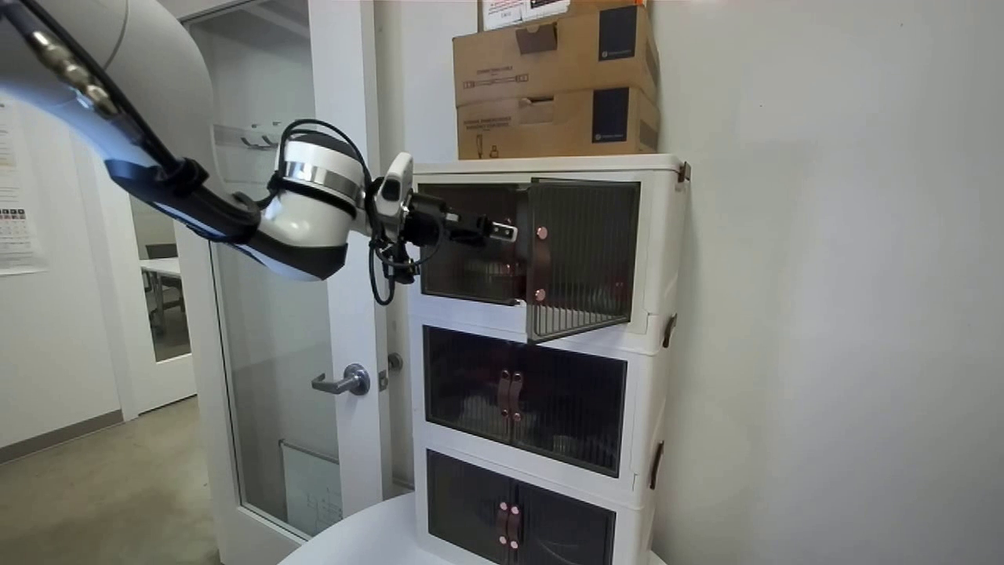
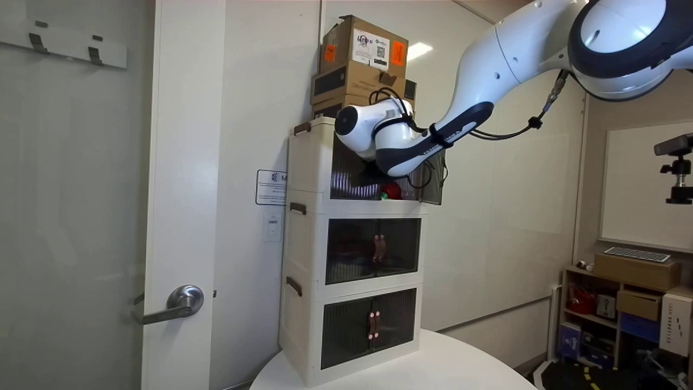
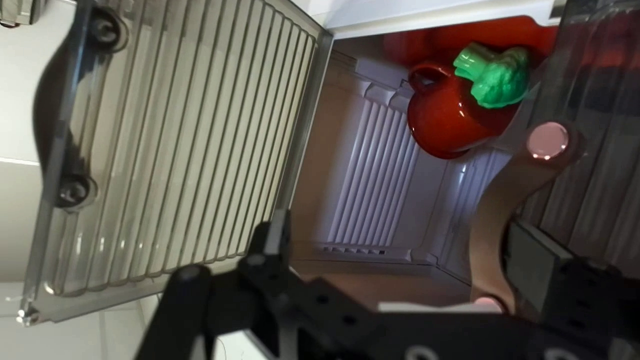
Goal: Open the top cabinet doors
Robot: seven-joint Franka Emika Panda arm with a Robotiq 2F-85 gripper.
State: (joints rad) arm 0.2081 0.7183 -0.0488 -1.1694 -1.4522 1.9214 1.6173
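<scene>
The top cabinet doors are dark, ribbed, translucent panels. The right door stands swung outward in an exterior view (image 1: 588, 259), in an exterior view (image 2: 433, 179) and at left in the wrist view (image 3: 185, 140). The left door (image 1: 471, 267) looks closed or nearly so; it also shows at right in the wrist view (image 3: 605, 165). Its brown strap handle (image 3: 487, 225) lies between my open fingers, close beside the right finger; I cannot tell if they touch. My gripper (image 3: 405, 250) also shows before the left door in an exterior view (image 1: 502, 231). An exterior view hides it behind the arm.
Inside the top tier are a red pot (image 3: 450, 120) and a green broccoli-like toy (image 3: 500, 80). Cardboard boxes (image 1: 549, 78) stand on the cabinet (image 1: 549, 164). The middle doors (image 1: 565, 408) and lowest doors (image 1: 565, 526) are shut. The cabinet stands on a white round table (image 2: 460, 368).
</scene>
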